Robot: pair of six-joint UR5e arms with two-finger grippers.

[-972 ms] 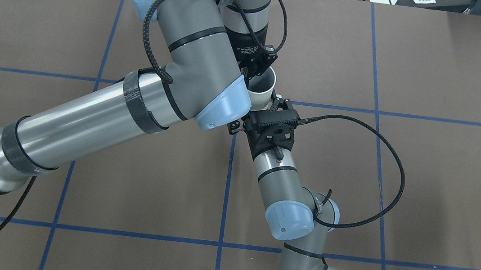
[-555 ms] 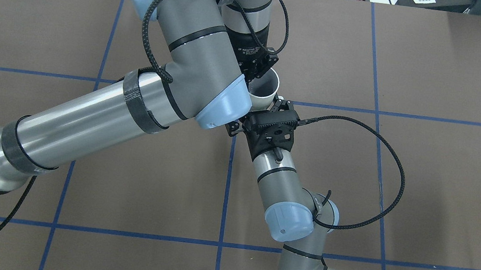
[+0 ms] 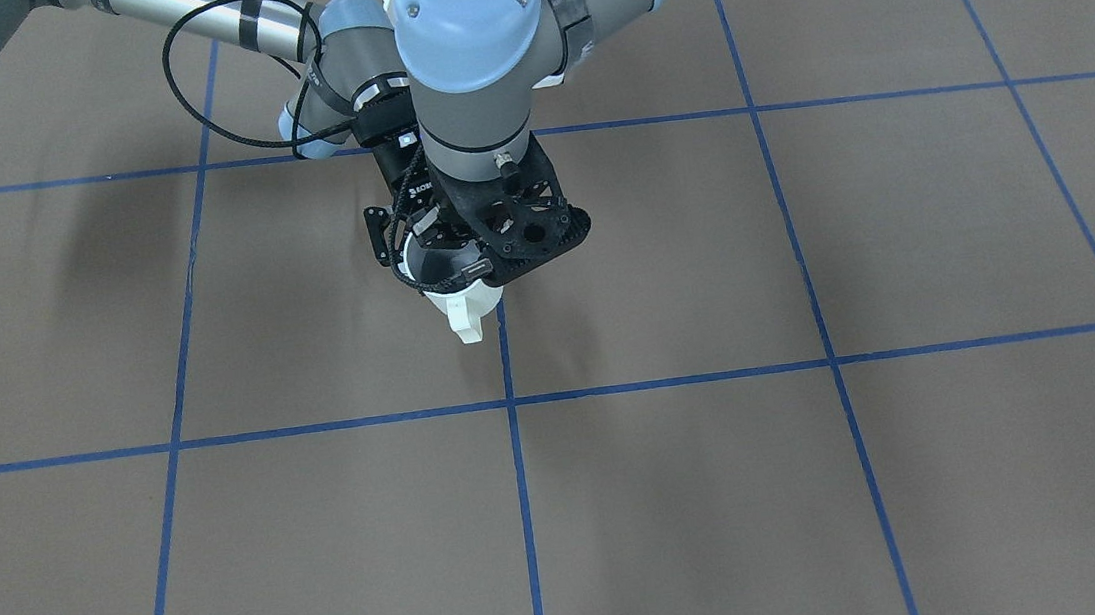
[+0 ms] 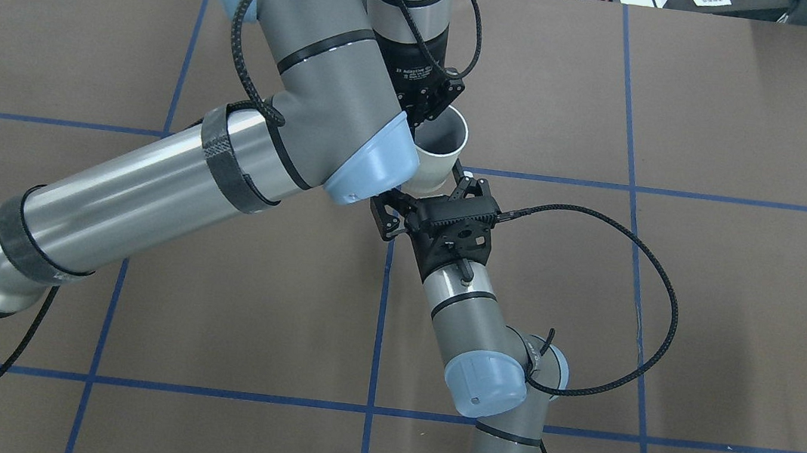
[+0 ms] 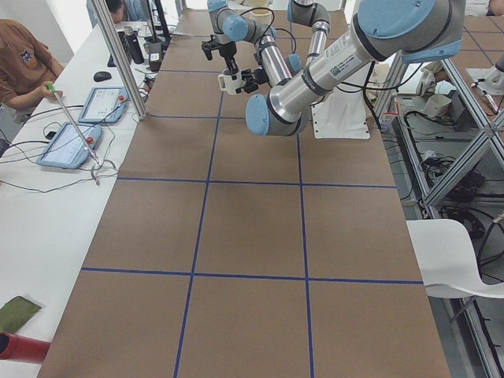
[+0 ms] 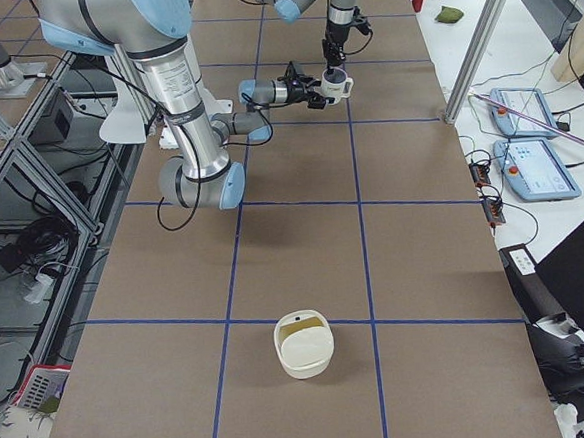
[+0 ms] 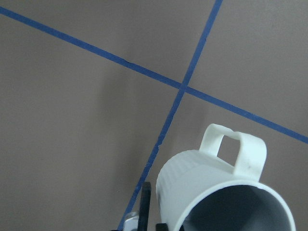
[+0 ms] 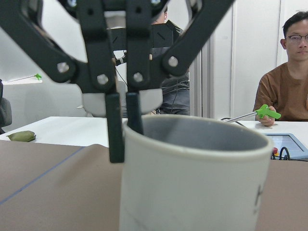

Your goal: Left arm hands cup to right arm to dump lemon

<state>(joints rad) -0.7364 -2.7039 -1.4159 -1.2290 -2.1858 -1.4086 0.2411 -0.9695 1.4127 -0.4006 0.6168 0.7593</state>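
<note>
Mid-air cup handover above the brown table [image 4: 703, 329].
Shows left arm [image 4: 147, 205] pointing down from above and right arm [image 4: 469, 317] lying level, the cup [image 4: 436, 156] hanging upright between them over a blue tape crossing [image 7: 183, 87]. Has left gripper [image 8: 123, 126] pinching the rim wall, one finger inside, one outside, and right gripper [image 4: 422, 192] spread wide either side of the lower body. Probably handles as rigid, slick, light, breakable; wants a firm squeeze across the body, clear of the handle [image 7: 234, 149]. Shows no lemon in the visible grey interior.
</note>
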